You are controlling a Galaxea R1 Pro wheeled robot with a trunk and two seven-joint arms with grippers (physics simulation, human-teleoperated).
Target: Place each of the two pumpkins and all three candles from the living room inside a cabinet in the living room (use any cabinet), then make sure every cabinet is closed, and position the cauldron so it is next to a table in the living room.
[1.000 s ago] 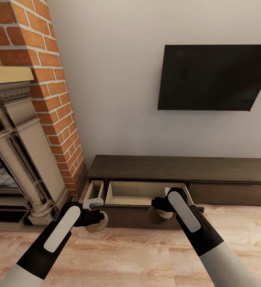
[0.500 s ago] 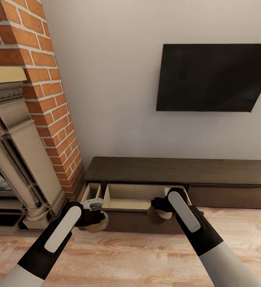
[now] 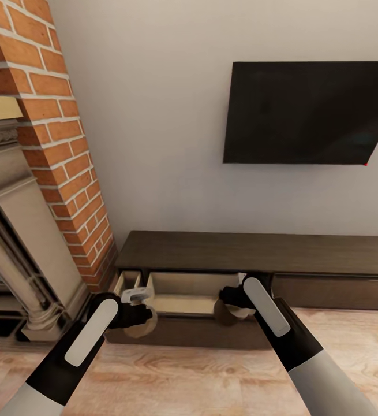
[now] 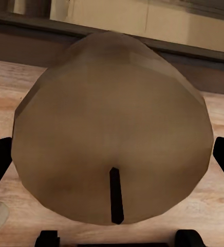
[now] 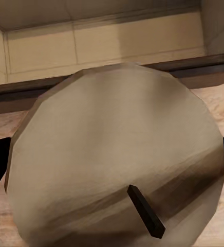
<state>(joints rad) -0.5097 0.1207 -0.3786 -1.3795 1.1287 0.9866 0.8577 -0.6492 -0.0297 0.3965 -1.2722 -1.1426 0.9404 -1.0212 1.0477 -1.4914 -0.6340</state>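
I am holding a candle (image 4: 112, 149) in my left claw (image 3: 135, 316), pinched between the fingers, its dark wick showing in the left wrist view; my right claw (image 3: 235, 305) is pinching a second candle (image 5: 117, 180); both are hanging just in front of the open drawer (image 3: 191, 292) of the cabinet (image 3: 258, 251), above the wood floor (image 3: 189, 375); since a second ago the view is swinging right, the fireplace (image 3: 33, 173) sliding toward the edge while the TV (image 3: 310, 112) is edging left; my arms are keeping their pose.
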